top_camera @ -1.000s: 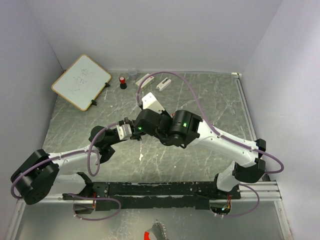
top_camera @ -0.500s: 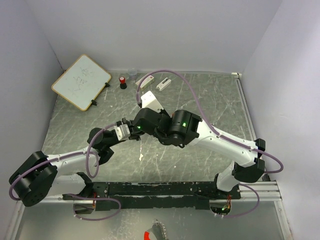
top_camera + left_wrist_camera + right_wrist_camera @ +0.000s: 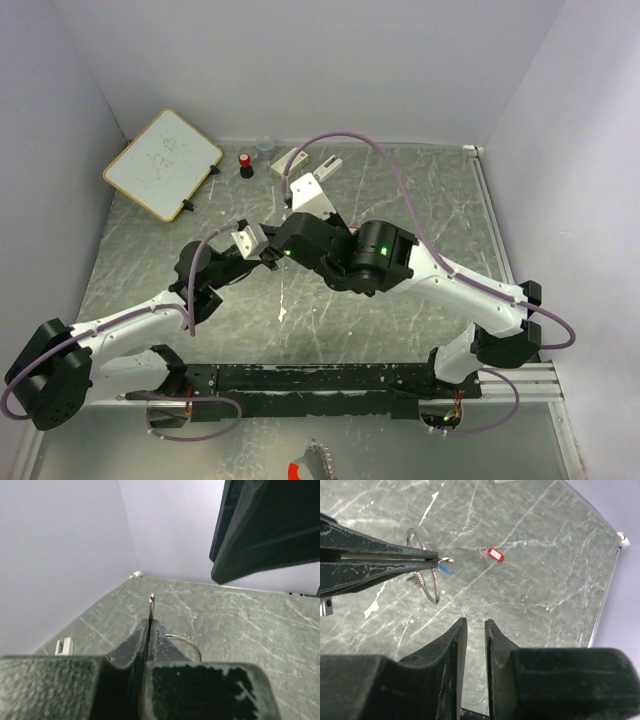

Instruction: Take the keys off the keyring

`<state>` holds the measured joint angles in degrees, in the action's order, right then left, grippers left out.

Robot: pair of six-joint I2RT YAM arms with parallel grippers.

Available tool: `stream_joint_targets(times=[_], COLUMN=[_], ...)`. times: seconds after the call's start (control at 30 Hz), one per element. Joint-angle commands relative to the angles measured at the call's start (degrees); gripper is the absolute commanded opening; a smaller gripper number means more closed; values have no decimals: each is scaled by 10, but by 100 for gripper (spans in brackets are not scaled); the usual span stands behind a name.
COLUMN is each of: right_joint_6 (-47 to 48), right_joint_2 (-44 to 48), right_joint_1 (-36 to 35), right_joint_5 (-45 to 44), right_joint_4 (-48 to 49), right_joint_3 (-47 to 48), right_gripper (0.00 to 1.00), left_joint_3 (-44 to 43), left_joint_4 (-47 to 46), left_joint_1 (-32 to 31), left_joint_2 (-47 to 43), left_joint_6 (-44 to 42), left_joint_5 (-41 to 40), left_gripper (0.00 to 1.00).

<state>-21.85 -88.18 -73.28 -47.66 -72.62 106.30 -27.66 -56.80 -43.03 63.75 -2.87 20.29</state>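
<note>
My left gripper (image 3: 150,622) is shut on the keyring (image 3: 188,641), with a small coppery loop (image 3: 152,600) sticking out past its tips. In the right wrist view the left fingers (image 3: 375,562) reach in from the left and hold the silvery keyring (image 3: 431,587) above the table. A sliver of the blue key (image 3: 445,570) shows at their tip. The red key (image 3: 493,555) lies loose on the table beyond. My right gripper (image 3: 475,626) hovers above, jaws a little apart and empty. In the top view both grippers meet mid-table (image 3: 280,250), and the keys are hidden.
A whiteboard (image 3: 163,163) leans at the back left. A red-capped black cylinder (image 3: 244,163), a small clear cup (image 3: 265,146) and two white blocks (image 3: 290,160) (image 3: 328,167) stand along the back edge. The right arm's black body (image 3: 270,525) hangs close above the left gripper.
The left arm has stretched out, taking its gripper and the keyring farther from the base. The right arm's wrist and elbow have shifted a little to the right.
</note>
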Motion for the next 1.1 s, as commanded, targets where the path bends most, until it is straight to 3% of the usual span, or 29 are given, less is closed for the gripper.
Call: stream_joint_targets(times=[0.0,0.23,0.33,0.43,0.67,1.07], right_joint_6=[17,173,257,276,247,257], right_joint_2=[43,181,270,344,382,424], right_joint_1=[-3,-2,-1,-1,0,1], right_joint_5=[-68,-66,-3,54,137,163], right_joint_4=[70,411,619,720,757,852], right_joint_3=[-33,-227,-361,-454,-530,-621], right_gripper=[21,31,38,42,47,52], left_joint_3=[-46,-100,-124,-134,-140,-166], left_joint_4=[133,265,318,340,326,339], left_joint_1=[2,3,2,2,2,3], left_joint_2=[-39,-72,-80,-91,-100,-132], left_joint_6=[-16,-40,-52,-60,-49,-34], left_joint_5=[-48,-34,-19,-4,31,118], left_gripper=[7,7,7,7,7,7])
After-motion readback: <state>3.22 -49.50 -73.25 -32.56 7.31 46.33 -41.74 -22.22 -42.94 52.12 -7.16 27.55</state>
